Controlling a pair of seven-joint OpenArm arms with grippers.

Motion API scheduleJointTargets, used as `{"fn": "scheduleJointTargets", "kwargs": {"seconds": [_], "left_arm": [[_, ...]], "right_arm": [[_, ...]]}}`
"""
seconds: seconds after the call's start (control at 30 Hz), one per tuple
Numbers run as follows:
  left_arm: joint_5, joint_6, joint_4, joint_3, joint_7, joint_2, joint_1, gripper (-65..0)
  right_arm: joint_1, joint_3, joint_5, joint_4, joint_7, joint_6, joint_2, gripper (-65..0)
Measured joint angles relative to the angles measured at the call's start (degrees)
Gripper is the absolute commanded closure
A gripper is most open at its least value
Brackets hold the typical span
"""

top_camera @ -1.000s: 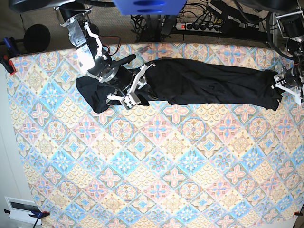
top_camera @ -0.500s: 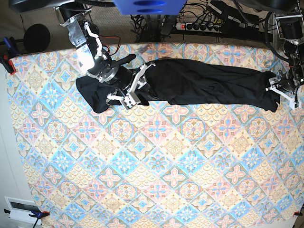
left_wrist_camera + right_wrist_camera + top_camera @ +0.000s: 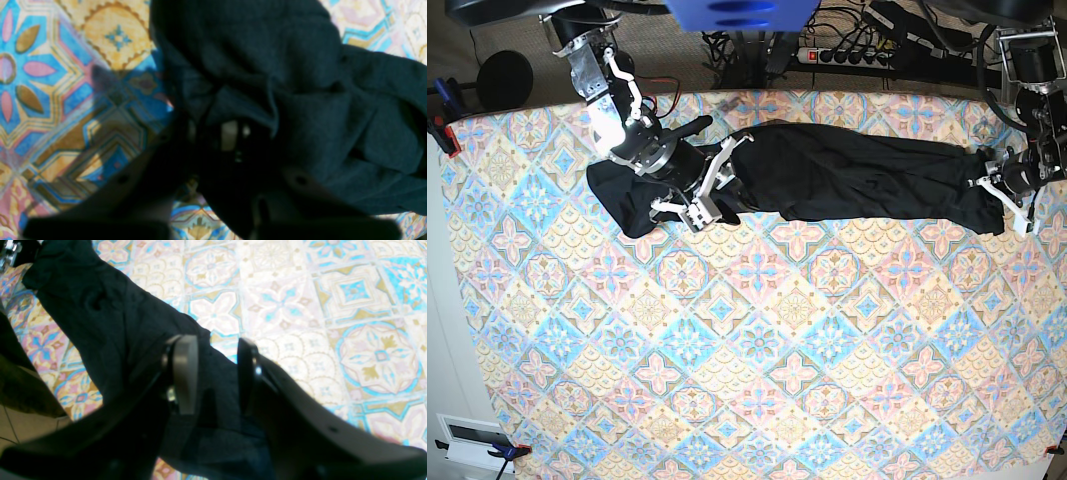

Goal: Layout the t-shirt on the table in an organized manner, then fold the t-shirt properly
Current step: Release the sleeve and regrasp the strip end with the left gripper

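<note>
Both grippers sit on the t-shirt [image 3: 857, 175], which lies stretched along the far edge of the table [image 3: 757, 380], its cloth tiled in pastel blue, pink and cream diamonds; beyond it a power strip [image 3: 852, 55] and cables lie on the floor. From the base view the left gripper [image 3: 1005, 192] meets the shirt's end, while its wrist view, dark and blurred, shows bunched fabric round the fingers, so whether it grips I cannot tell; the right gripper [image 3: 217, 373] stands partly open over black fabric.
</note>
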State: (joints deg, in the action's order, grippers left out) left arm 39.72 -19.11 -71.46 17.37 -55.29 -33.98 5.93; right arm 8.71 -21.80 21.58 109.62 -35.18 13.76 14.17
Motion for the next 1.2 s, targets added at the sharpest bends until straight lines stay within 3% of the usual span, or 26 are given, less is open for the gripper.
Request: {"fn": "scheduleJointTargets", "kwargs": {"seconds": [0.17, 0.3, 0.47, 0.63, 0.93, 1.03, 1.2], "left_arm": [[0.1, 0.0, -1.5, 1.0, -0.9, -0.9, 0.2, 0.0], [1.6, -1.4, -8.2, 7.8, -3.6, 1.6, 4.6, 0.0], [0.4, -0.6, -12.1, 16.5, -2.9, 0.0, 5.6, 0.0], [0.9, -1.1, -12.1, 23.1, -3.5, 0.6, 6.1, 0.0], [0.4, -0.4, -13.4, 27.3, -3.4, -1.3, 6.0, 0.0], [0.6, -0.7, -20.4, 27.2, -8.4, 1.1, 6.7, 0.0], [1.1, -1.1, -35.3, 27.1, -15.5, 8.7, 6.9, -0.1]], "right_arm": [[0.0, 0.0, 0.0, 0.0, 0.0, 0.0, 0.0, -19.3], [0.0, 0.1, 0.0, 0.1, 0.2, 0.2, 0.0, -19.3], [-0.1, 0.2, -0.2, 0.1, 0.0, 0.0, 0.1, -19.3], [0.2, 0.2, -0.2, 0.1, 0.2, 0.2, 0.0, -19.3], [0.2, 0.2, -0.2, 0.1, 0.2, 0.2, 0.0, -19.3], [0.0, 0.2, -0.2, 0.1, 0.2, 0.1, 0.0, -19.3], [0.0, 0.3, -0.2, 0.1, 0.2, 0.0, 0.0, -19.3]]}}
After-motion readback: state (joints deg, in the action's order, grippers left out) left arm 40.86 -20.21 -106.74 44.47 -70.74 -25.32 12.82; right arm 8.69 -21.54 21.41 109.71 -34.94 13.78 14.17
